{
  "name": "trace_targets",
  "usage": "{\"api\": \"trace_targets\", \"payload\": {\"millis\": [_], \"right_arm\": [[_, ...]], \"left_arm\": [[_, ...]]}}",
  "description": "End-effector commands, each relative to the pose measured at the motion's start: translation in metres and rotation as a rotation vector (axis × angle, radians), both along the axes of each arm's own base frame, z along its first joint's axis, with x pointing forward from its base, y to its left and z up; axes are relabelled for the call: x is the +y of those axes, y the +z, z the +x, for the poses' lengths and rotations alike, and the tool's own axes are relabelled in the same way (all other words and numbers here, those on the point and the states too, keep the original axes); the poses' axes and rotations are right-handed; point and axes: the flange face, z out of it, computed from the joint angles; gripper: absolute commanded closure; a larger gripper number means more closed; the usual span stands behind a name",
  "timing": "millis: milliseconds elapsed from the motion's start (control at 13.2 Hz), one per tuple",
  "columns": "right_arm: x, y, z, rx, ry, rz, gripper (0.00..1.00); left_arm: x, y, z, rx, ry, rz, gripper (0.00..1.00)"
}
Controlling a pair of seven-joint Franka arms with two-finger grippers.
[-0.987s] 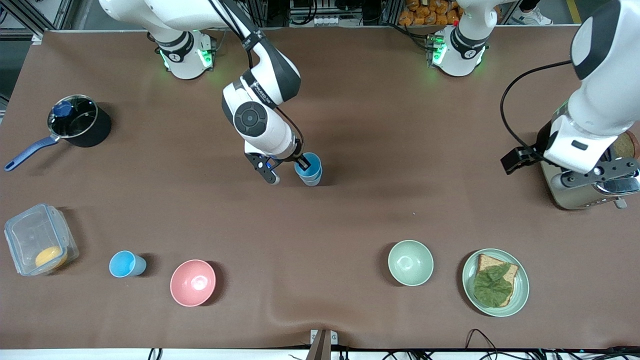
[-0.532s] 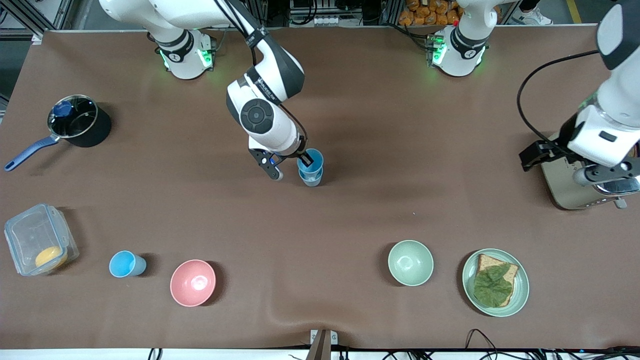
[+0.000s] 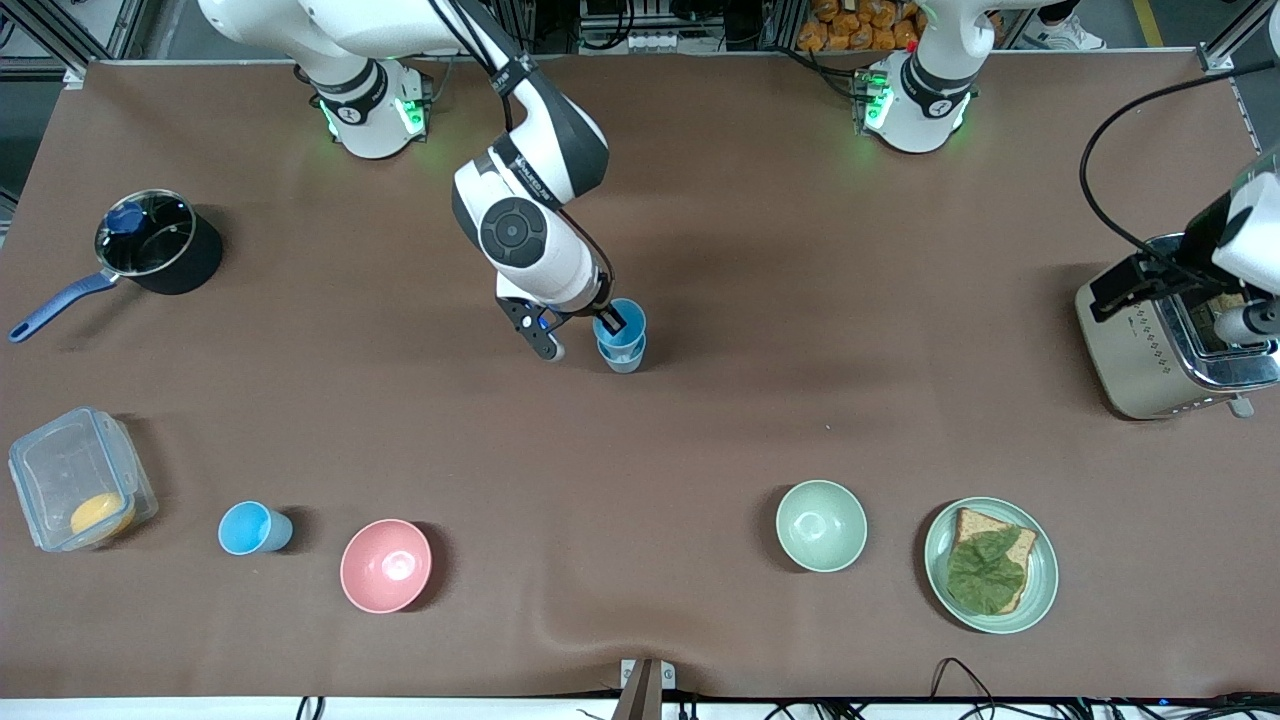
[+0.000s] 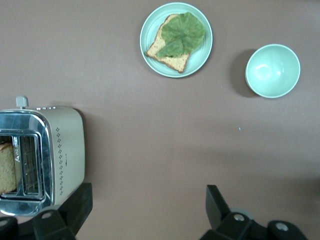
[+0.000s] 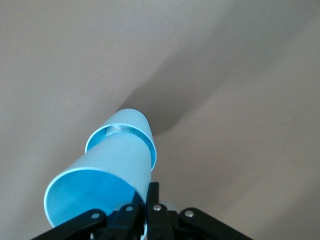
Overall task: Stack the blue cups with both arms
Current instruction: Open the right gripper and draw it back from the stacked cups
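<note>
A: How far has the stacking been carried?

B: One bright blue cup (image 3: 621, 326) is held by its rim in the right claw (image 3: 611, 323), clamped on it, and is partly seated in a paler cup (image 3: 626, 358) standing mid-tabletop (image 3: 760, 300). It has not been released.

A: And what is left?

B: A third blue cup (image 3: 250, 527) stands apart near the right arm's end, beside the pink bowl (image 3: 386, 565). The left claw (image 4: 145, 210) is held spread apart, empty, over the toaster (image 3: 1165, 345).
</note>
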Motion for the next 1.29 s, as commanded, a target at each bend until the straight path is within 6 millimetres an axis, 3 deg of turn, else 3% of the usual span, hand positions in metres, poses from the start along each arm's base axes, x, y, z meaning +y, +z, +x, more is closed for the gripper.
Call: {"api": "trace_targets", "payload": {"millis": [0,152,304,380,608,835,1063,1215], "right_arm": [[0.005,0.008,0.001,0.001,-0.046,-0.003,0.00],[0.004,0.023,0.006,-0.023,-0.044,0.009,0.00],[-0.022,0.049,0.018,-0.058,0.046,-0.069,0.00],[-0.046,0.062,0.030,-0.038,0.123,-0.100,0.00],[-0.153,0.079,0.075,0.055,0.305,-0.086,0.00],[-0.261,0.117,0.101,0.011,0.502,-0.047,0.00],[-0.333,0.167,0.089,-0.075,0.712,0.013,0.00],[-0.362,0.196,0.067,-0.123,0.826,0.003,0.00]], "left_arm": [[0.002,0.006,-0.030,0.009,0.002,-0.038,0.00],[0.000,0.009,-0.029,-0.001,-0.002,-0.040,0.00],[-0.006,0.005,-0.027,0.002,-0.009,-0.042,0.00],[-0.014,0.000,-0.025,0.011,-0.020,-0.041,0.00],[-0.026,-0.005,-0.021,0.022,-0.038,-0.038,0.00],[-0.019,0.000,-0.022,0.017,-0.030,-0.041,0.00],[-0.015,0.008,-0.022,0.014,-0.026,-0.034,0.00],[-0.015,0.007,-0.022,0.015,-0.024,-0.034,0.00]]}}
